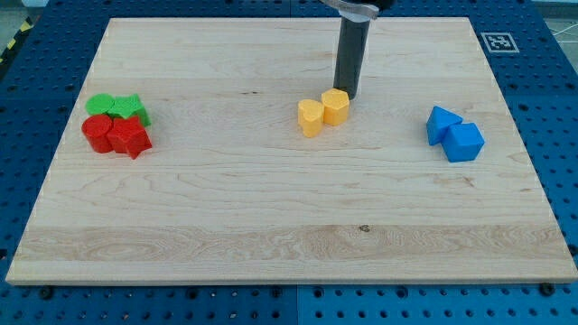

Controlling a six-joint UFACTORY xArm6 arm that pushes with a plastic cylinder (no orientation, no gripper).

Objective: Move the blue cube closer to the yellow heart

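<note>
The blue cube (464, 142) sits at the view's right on the wooden board, touching a blue triangular block (442, 123) on its upper left. The yellow heart (311, 116) lies near the board's middle, touching a yellow hexagonal block (335, 106) on its right. My tip (348, 94) stands just above and right of the yellow hexagonal block, close against it, far to the left of the blue cube.
At the view's left is a tight cluster: two green blocks (116, 106) above, a red round block (97, 132) and a red star-like block (129, 137) below. A black-and-white marker (498, 41) sits at the board's top right corner.
</note>
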